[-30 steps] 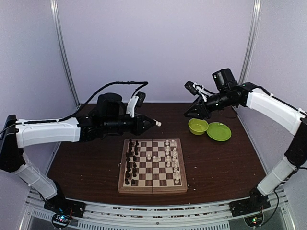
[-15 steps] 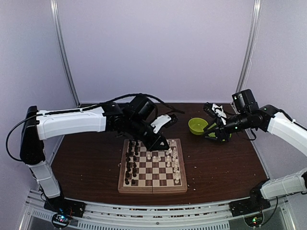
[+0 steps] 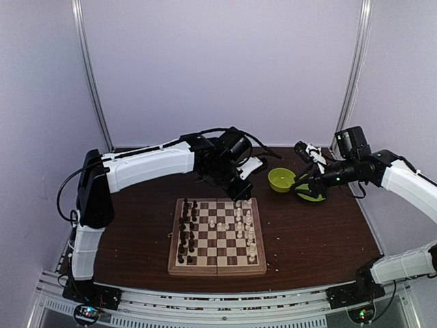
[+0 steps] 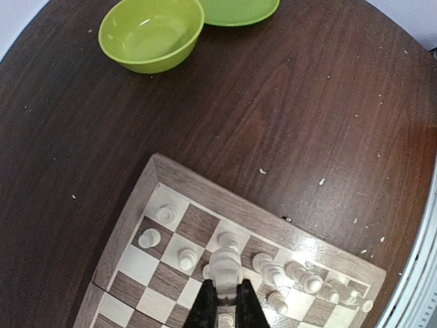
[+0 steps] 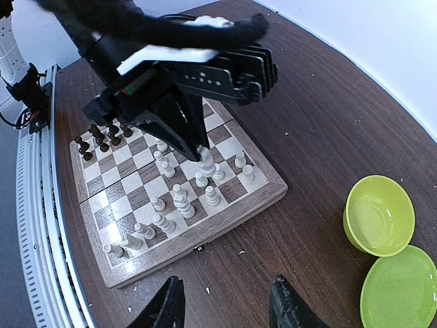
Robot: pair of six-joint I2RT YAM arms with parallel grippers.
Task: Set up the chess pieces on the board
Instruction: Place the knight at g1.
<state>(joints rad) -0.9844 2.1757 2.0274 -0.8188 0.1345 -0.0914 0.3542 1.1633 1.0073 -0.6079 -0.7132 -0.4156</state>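
Observation:
The board (image 3: 217,271) lies in the middle of the table. Dark chess pieces (image 3: 186,232) fill its left columns and cream ones (image 3: 244,225) its right columns. My left gripper (image 3: 242,194) hangs over the board's far right corner. In the left wrist view the left gripper (image 4: 225,287) is shut on a cream-white chess piece (image 4: 226,263), just above the standing white pieces (image 4: 186,257). My right gripper (image 5: 227,302) is open and holds nothing. It hovers over bare table right of the board (image 5: 205,232), near the green plate (image 3: 313,191).
A green bowl (image 3: 281,180) and the green plate (image 5: 399,287) sit side by side at the back right. Tiny white crumbs (image 4: 321,182) are scattered on the dark wood table (image 3: 321,239). Three cream pieces (image 3: 217,225) stand in the board's middle columns.
The left arm shifted from near the middle of the board's far edge to its far right corner, carrying the cream piece lower. The right arm dropped beside the bowl and plate, its jaws spreading wider.

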